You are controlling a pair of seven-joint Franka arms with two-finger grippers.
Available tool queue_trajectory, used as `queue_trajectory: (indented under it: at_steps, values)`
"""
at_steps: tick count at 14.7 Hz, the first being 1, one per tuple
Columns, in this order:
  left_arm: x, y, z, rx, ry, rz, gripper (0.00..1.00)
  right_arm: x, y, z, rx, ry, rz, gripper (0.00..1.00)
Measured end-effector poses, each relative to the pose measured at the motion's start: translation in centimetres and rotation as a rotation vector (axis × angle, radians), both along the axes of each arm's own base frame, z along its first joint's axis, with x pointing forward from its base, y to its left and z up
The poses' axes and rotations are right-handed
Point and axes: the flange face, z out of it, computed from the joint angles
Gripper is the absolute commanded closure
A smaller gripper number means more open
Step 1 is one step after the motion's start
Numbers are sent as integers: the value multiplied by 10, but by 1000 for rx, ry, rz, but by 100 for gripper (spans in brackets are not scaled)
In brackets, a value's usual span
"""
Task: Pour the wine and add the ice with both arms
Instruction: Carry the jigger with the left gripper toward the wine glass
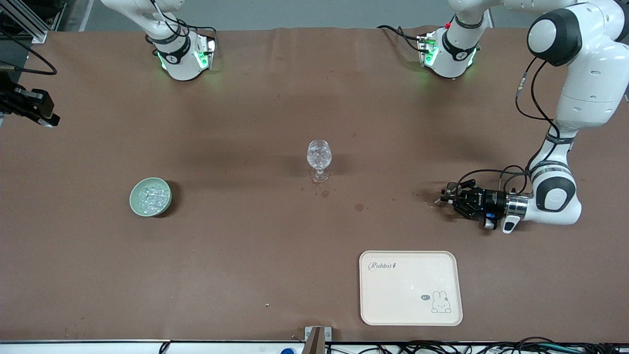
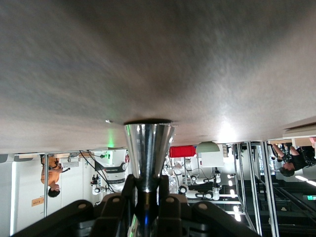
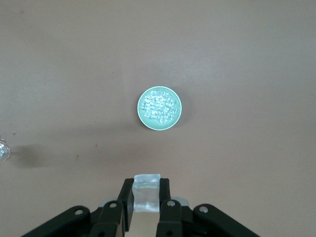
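Note:
A clear cut-pattern stemmed glass (image 1: 319,156) stands mid-table; it also shows at the edge of the right wrist view (image 3: 3,152). A pale green bowl (image 1: 132,199) (image 3: 138,109) of ice (image 1: 151,195) (image 3: 159,107) sits toward the right arm's end. My right gripper (image 3: 146,186), at the left edge of the front view, hangs high over the table near the bowl, shut on one ice cube (image 3: 147,196). My left gripper (image 1: 446,197) (image 2: 146,185) lies level and low over the table toward the left arm's end, shut on the waist of a shiny metal cone-shaped cup (image 2: 148,148). The wine is out of view.
A cream tray (image 1: 410,287) with a rabbit print lies nearer the front camera than the left gripper. Dark stains (image 1: 358,207) dot the brown table cover (image 1: 245,246) near the glass.

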Motion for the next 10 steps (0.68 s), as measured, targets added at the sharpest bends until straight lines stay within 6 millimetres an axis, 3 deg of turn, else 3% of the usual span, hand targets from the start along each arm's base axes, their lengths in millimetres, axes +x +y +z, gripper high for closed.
queue_trajectory:
  at_steps: [5, 10]
  values:
    - [13, -26, 24, -12, 41, -6, 99, 2, 1, -1, 0, -14, 2, 99]
    - [28, -54, 74, 14, 71, -18, 99, 3, 2, -1, 0, -17, 3, 99]
